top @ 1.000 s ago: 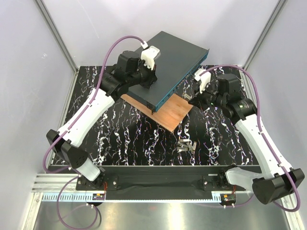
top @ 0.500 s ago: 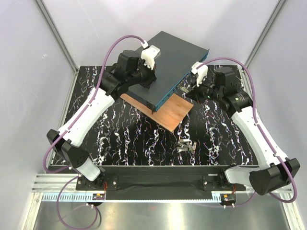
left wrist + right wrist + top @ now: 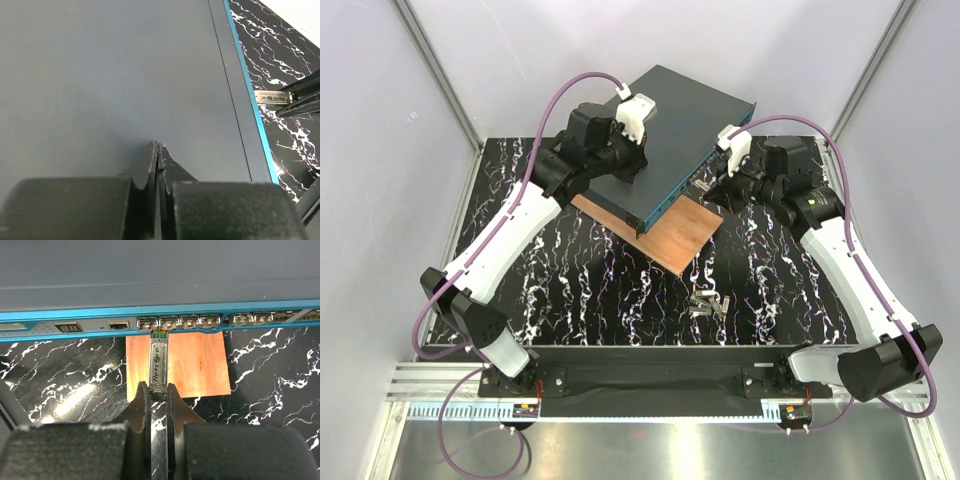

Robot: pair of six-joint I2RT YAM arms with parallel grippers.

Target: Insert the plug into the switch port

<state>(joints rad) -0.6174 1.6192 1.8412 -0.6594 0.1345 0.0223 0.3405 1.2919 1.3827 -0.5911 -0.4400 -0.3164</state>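
Observation:
The switch (image 3: pixel 692 115) is a flat dark grey-teal box lying askew at the back, its teal front face (image 3: pixel 210 312) carrying a row of small ports. My left gripper (image 3: pixel 628 172) is shut and empty, its tips (image 3: pixel 158 146) down on the switch's top (image 3: pixel 120 75). My right gripper (image 3: pixel 158 388) is shut on the rear end of the plug (image 3: pixel 158 361), a slim silver labelled module. The plug's front end sits at the mouth of one port in the row. Seen from the left wrist, the plug (image 3: pixel 272 97) points at the teal edge, right beside it.
A thin brown wooden board (image 3: pixel 672 236) lies under the switch's front corner, below the plug (image 3: pixel 200 365). A small cluster of metal parts (image 3: pixel 708 304) lies on the black marbled tabletop (image 3: pixel 580 290). White walls enclose the table on three sides.
My right gripper has carried the plug leftward up to the switch's front face. The left gripper's fingers have closed together on the switch's top.

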